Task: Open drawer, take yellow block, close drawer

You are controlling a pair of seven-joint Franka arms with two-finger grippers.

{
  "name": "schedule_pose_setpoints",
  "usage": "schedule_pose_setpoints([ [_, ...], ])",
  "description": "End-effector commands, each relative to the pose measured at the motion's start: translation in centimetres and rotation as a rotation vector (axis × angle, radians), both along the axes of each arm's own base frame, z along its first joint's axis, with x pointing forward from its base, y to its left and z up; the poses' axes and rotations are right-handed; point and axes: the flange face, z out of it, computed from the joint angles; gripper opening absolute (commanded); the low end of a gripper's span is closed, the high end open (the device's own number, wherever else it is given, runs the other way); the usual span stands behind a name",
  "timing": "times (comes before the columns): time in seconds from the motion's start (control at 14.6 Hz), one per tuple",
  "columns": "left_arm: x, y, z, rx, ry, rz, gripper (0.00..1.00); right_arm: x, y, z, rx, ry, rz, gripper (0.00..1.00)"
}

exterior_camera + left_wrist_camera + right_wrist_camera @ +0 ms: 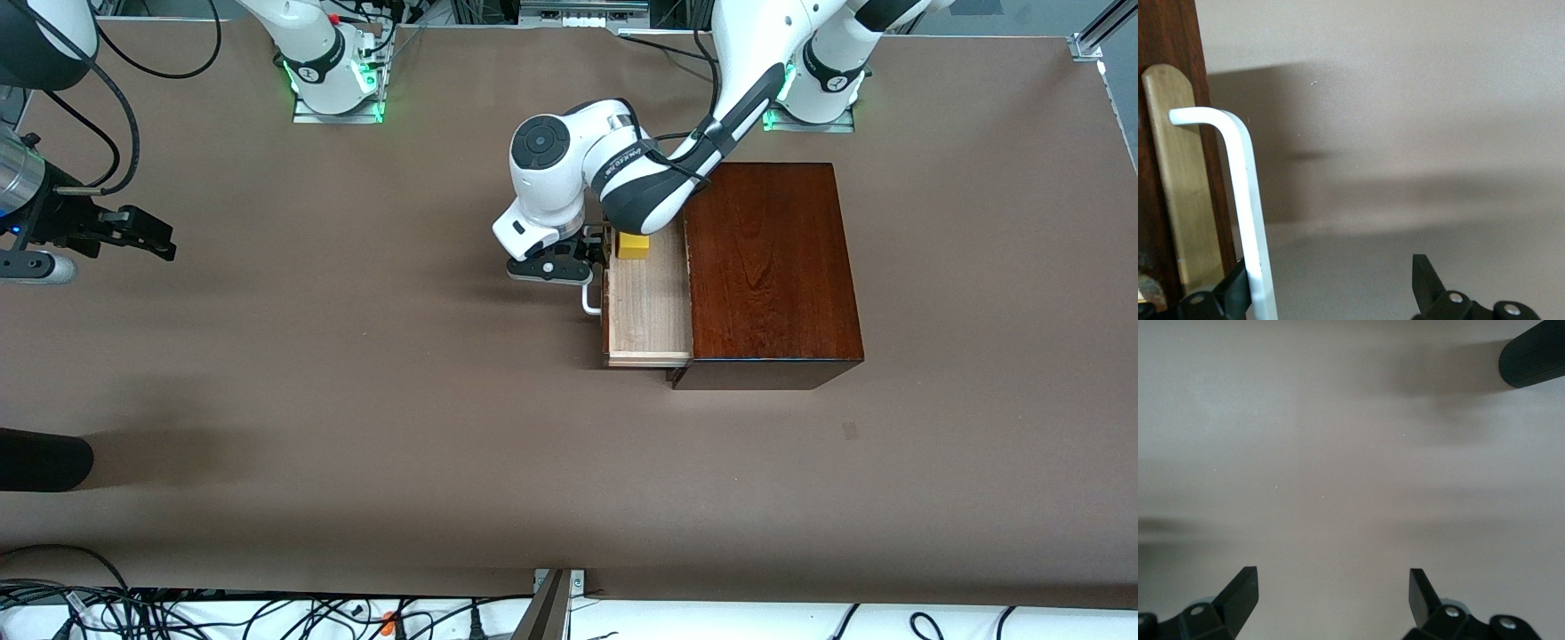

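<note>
- In the front view stands one glossy mahogany box (772, 271), a single rectangular piece on the brown table (356, 400), toward the left arm's end.
- One drawer (647, 307) is pulled out of the box toward the right arm's end; its pale wood floor shows bare in the part nearer the camera.
- One white handle (589, 302) sits on the drawer front; in the front view only its curved lower end shows, the rest covered by the left arm's wrist.
- One yellow block (633, 245) rests in the drawer at the end farther from the camera, partly hidden under the left arm's forearm.
- Left gripper (578, 258) sits at the drawer front; in the left wrist view its fingers (1426, 277) stand apart, one beside the white bar and one well off it, gripping nothing. Only the fingertips show there.
- Right gripper (147, 233) waits over bare table at the right arm's end, its fingers (1238, 590) spread wide and empty; the arm itself is cut off by the frame edge.
- Two arm bases stand at the table's edge farthest from the camera.
</note>
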Motion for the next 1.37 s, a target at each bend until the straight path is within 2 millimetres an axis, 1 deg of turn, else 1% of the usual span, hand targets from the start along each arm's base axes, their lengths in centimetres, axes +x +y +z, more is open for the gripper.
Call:
schedule_pose_setpoints([
  [0.0, 0.1, -1.1, 1.5, -0.031, 0.004, 0.008, 1.0, -0.2, 0.1, 0.9, 0.002, -0.014, 0.003, 1.0],
  [0.14, -0.1, -0.1, 2.9, 0.025, 0.021, 0.004, 1.0, -0.4, 0.1, 0.9, 0.003, -0.006, 0.002, 1.0],
  [0.27, -0.3, 0.9, 5.6, 0.06, 0.025, -0.013, 1.0, -0.3, -0.1, 1.1, 0.012, -0.015, -0.003, 1.0],
  [0.41, -0.6, 2.0, 8.6, 0.096, 0.022, -0.027, 1.0, -0.3, 0.0, 1.2, 0.012, -0.019, -0.006, 1.0],
  [0.55, 0.6, 4.9, 12.6, 0.095, 0.036, -0.018, 1.0, -0.4, 0.2, 1.2, 0.016, -0.017, -0.003, 1.0],
  [0.62, 2.1, 7.5, 14.5, 0.087, 0.053, -0.024, 1.0, -0.3, 0.4, 1.1, 0.017, -0.017, -0.003, 1.0],
  [0.69, 3.8, 10.6, 16.2, 0.072, 0.076, -0.042, 1.0, -0.3, 1.0, 1.1, 0.017, -0.017, -0.008, 1.0],
  [0.76, 5.1, 13.3, 17.9, 0.051, 0.096, -0.065, 1.0, -0.2, 2.4, 0.9, 0.017, -0.017, -0.028, 1.0],
  [0.82, 6.5, 16.4, 19.3, 0.034, 0.112, -0.065, 1.0, -0.2, 3.1, 0.7, 0.018, -0.017, -0.072, 1.0],
  [0.89, 7.3, 18.7, 20.6, 0.028, 0.118, -0.072, 1.0, -0.2, 4.3, 0.6, 0.024, -0.016, -0.108, 1.0],
  [0.96, 7.6, 20.5, 21.7, 0.032, 0.121, -0.086, 1.0, -0.3, 6.0, 0.7, 0.03, -0.017, -0.138, 1.0],
  [1.1, 8.7, 24.6, 23.2, 0.037, 0.136, -0.114, 1.0, -0.4, 8.6, 0.0, 0.029, -0.008, -0.207, 1.0],
  [1.17, 9.2, 26.4, 23.9, 0.034, 0.136, -0.135, 1.0, -0.7, 10.0, 0.1, 0.047, -0.006, -0.269, 1.0],
  [1.24, 9.4, 27.8, 24.7, 0.032, 0.132, -0.159, 1.0, -1.0, 11.9, 0.1, 0.069, 0.003, -0.348, 1.0],
  [1.3, 9.7, 29.4, 25.3, 0.03, 0.132, -0.171, 1.0, -1.5, 14.2, 0.0, 0.077, 0.013, -0.444, 1.0],
])
